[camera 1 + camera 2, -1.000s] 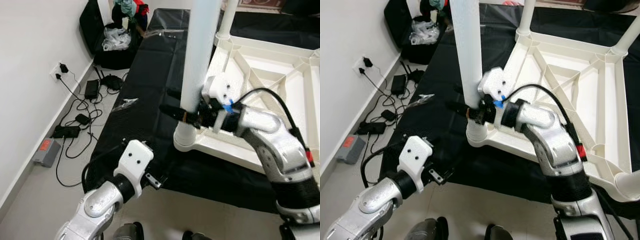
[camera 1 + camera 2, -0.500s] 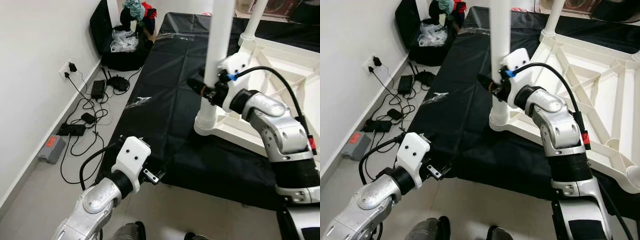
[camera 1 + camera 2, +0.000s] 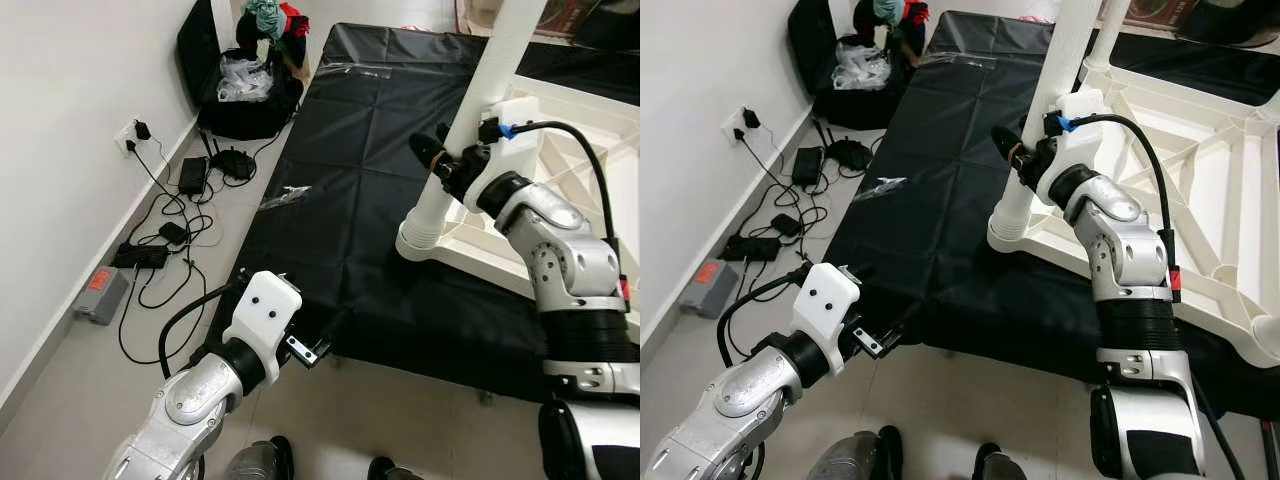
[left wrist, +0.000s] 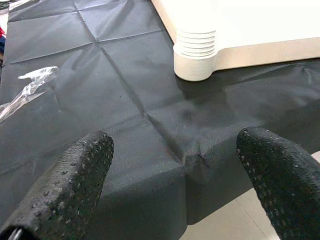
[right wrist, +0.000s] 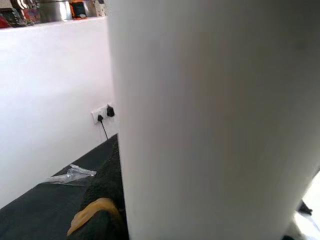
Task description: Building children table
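The robot's right gripper [image 3: 1025, 150] clamps a white table leg [image 3: 1045, 110] standing in the corner socket [image 3: 1008, 232] of the upturned white tabletop [image 3: 1200, 180] on black sheeting [image 3: 340, 190]; seating it apparently remains. The left gripper [image 4: 175, 165], fingers apart, hovers at the sheeting's edge.

A white table leg [image 5: 210, 120] looms before a wall socket [image 5: 103, 113].

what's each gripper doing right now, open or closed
Left gripper: open, holding nothing, above the black cloth.
Right gripper: shut on the white table leg.
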Motion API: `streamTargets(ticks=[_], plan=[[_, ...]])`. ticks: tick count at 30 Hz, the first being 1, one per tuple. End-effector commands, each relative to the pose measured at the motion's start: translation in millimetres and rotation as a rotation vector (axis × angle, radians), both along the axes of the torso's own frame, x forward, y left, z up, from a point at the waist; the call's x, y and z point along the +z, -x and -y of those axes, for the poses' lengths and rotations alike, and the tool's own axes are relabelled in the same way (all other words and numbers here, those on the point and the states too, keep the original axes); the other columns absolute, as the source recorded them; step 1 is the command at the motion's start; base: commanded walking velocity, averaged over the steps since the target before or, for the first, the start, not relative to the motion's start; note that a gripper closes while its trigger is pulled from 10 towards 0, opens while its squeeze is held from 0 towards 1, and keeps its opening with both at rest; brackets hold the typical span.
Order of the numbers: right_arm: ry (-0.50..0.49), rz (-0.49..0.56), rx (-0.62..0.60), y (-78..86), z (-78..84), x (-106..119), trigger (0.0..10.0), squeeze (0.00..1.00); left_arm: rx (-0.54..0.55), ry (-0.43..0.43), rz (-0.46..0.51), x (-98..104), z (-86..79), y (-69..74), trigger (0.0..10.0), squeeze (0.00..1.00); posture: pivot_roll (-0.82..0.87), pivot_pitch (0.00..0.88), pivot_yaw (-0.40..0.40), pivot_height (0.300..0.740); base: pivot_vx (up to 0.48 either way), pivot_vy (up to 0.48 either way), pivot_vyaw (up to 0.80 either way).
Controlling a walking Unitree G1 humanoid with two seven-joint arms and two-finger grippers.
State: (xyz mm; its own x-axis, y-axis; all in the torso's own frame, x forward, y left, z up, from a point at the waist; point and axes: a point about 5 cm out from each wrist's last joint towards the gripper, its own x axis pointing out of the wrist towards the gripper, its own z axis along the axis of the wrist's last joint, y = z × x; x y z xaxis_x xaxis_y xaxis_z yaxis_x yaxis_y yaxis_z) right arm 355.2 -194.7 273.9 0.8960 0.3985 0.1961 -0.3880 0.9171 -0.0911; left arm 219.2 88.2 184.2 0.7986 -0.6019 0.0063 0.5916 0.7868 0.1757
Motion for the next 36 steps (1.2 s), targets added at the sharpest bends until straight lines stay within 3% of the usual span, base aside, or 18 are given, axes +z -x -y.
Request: streamTargets(ticks=[1,7,13,24,29,33,36], plan=[[0.025,-0.025,-0.022,2.0,2.6,-12,10.0,0.00,-0.005,-0.014,-0.012,-4,-0.1,0.4,10.0,0.00,0.17,0.241,0.005,0.740,0.000,0.000,0.00],[0.045,-0.045,-0.058,0.8,2.0,-17,10.0,0.00,-0.008,-0.015,-0.013,-4,0.0,0.9,10.0,0.00,0.17,0.241,0.008,0.740,0.000,0.000,0.00],[0.040,-0.081,-0.198,-7.4,13.4,-21,10.0,0.00,-0.008,-0.014,-0.010,-3,0.1,0.2,10.0,0.00,0.17,0.245,0.006,0.740,0.000,0.000,0.00],[0.035,-0.096,-0.274,-8.7,22.9,-25,10.0,0.00,-0.012,-0.026,-0.006,-4,-1.4,-0.5,10.0,0.00,0.17,0.255,0.006,0.740,0.000,0.000,0.00],[0.005,-0.091,-0.361,-7.0,29.2,-26,10.0,0.00,-0.011,-0.034,-0.003,-3,-3.3,-2.2,10.0,0.00,0.17,0.263,0.009,0.740,0.000,0.000,0.00],[-0.029,-0.100,-0.526,-6.9,35.7,-26,10.0,0.00,-0.013,-0.040,0.000,-2,-4.9,-3.7,10.0,0.00,0.17,0.267,0.014,0.740,0.000,0.000,0.00],[-0.036,-0.105,-0.554,-7.8,36.7,-26,10.0,0.00,-0.014,-0.040,0.000,-2,-4.9,-3.7,10.0,0.00,0.17,0.267,0.014,0.740,0.000,0.000,0.00]])
